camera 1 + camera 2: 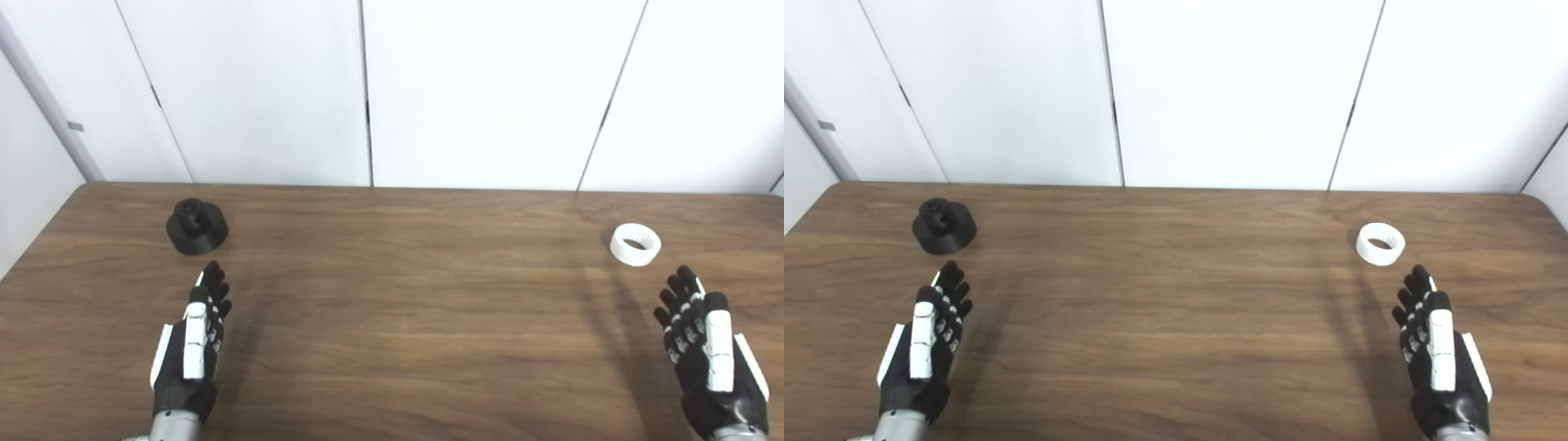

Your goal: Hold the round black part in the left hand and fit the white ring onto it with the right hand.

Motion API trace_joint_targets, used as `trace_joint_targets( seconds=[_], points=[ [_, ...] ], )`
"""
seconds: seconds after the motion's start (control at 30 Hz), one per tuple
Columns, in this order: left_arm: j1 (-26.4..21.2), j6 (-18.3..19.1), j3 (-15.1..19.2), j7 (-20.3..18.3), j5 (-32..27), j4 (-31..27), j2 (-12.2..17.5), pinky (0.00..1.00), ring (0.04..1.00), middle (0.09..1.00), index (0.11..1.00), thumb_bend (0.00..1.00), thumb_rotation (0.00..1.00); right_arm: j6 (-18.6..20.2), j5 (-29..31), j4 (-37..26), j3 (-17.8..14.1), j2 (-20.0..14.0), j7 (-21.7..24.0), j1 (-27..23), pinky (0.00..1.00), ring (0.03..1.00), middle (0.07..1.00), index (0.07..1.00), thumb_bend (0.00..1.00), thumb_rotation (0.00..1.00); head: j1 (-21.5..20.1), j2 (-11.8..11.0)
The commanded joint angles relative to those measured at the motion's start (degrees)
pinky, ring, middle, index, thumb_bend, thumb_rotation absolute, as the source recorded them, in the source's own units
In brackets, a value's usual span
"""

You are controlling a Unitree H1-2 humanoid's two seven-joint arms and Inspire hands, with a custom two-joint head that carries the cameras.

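Looking over your workspace, you have these to go on:

Table: a dark wood-grain table (392,318) with white wall panels (490,92) behind its far edge.

Round black part: the round black part (196,226) stands on its wide base at about 10 o'clock from the table's middle, its narrow hub up, touched by nothing.

White ring: the white ring (636,244) lies flat at about 2 o'clock, its opening facing up, well apart from the black part.

Left hand: your left hand (195,343) sits at about 8 o'clock, released, its fingers stretched out and holding nothing. Its fingertips (213,275) point toward the black part at its 12 o'clock, near but not touching.

Right hand: your right hand (704,346) sits at about 4 o'clock, likewise released, fingers extended and holding nothing. The ring lies near its fingertips at roughly its 11 o'clock, with bare table between them.
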Motion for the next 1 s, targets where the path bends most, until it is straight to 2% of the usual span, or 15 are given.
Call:
trace_joint_targets(
  seconds=[0.0, 0.63, 0.83, 0.93, 0.97],
  points=[
    [-1.18, -0.86, 0.02, 0.04, 0.73, -1.71, 0.12, 1.00, 1.000, 1.000, 0.996, 0.59, 1.00, -1.45, 0.02, -1.04, -0.27, -0.33, 0.31, -1.78, 1.00, 1.000, 1.000, 1.000, 0.56, 1.00, 0.08, 0.06],
    [-1.46, -0.61, 0.03, 0.49, 0.68, -1.82, -0.31, 1.00, 1.000, 0.992, 0.984, 0.60, 1.00, -0.69, -0.04, -1.15, -0.34, -0.79, 0.39, -1.93, 1.00, 1.000, 1.000, 1.000, 0.56, 1.00, 1.05, 0.59],
    [-1.29, -1.40, -0.27, 0.58, 0.75, -1.40, -1.01, 1.00, 0.992, 0.985, 0.968, 0.60, 1.00, -1.53, 0.74, -0.31, -0.77, -1.15, 0.98, -1.84, 1.00, 1.000, 1.000, 1.000, 0.56, 1.00, 4.23, -0.91],
    [-1.08, -1.85, -0.79, 0.99, 1.64, -1.13, -1.62, 1.00, 0.985, 0.978, 0.960, 0.60, 1.00, -1.74, 1.12, 0.28, -1.12, -1.63, 1.40, -1.72, 1.00, 1.000, 1.000, 1.000, 0.57, 1.00, 7.01, -1.97],
    [-1.01, -2.12, -1.03, 1.07, 1.97, -1.00, -1.89, 1.00, 0.983, 0.977, 0.956, 0.60, 1.00, -1.85, 1.27, 0.48, -1.31, -1.78, 1.57, -1.72, 1.00, 1.000, 1.000, 1.000, 0.57, 1.00, 9.13, -2.79]
  ],
)
